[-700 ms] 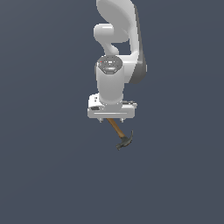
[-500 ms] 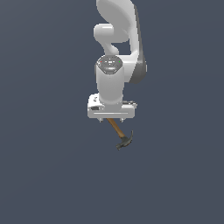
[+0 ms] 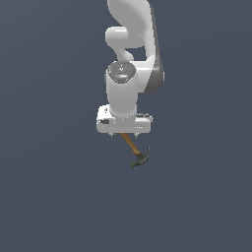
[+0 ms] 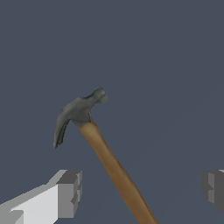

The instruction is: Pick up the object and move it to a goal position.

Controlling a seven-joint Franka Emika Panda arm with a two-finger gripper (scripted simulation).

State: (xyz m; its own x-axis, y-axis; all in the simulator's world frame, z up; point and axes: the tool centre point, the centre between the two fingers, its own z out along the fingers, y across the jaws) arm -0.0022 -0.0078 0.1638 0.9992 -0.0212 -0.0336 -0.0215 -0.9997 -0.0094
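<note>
The object is a small claw hammer (image 4: pixel 94 140) with a light brown wooden handle and a dark grey head. In the wrist view its handle runs between the two grey fingertips of my gripper (image 4: pixel 141 186). The jaws stand wide apart with a gap on either side of the handle, so the gripper is open. In the exterior view the hammer (image 3: pixel 137 153) sticks out from under the white hand, head away from it. The gripper (image 3: pixel 124 132) sits over the handle's near end, and its fingers are mostly hidden by the hand.
A plain dark blue-grey surface (image 3: pixel 54 197) fills both views. The white arm (image 3: pixel 130 44) rises above the hand in the exterior view. No other objects show.
The hand has shifted very slightly to the left in the exterior view. The hammer lies where it was.
</note>
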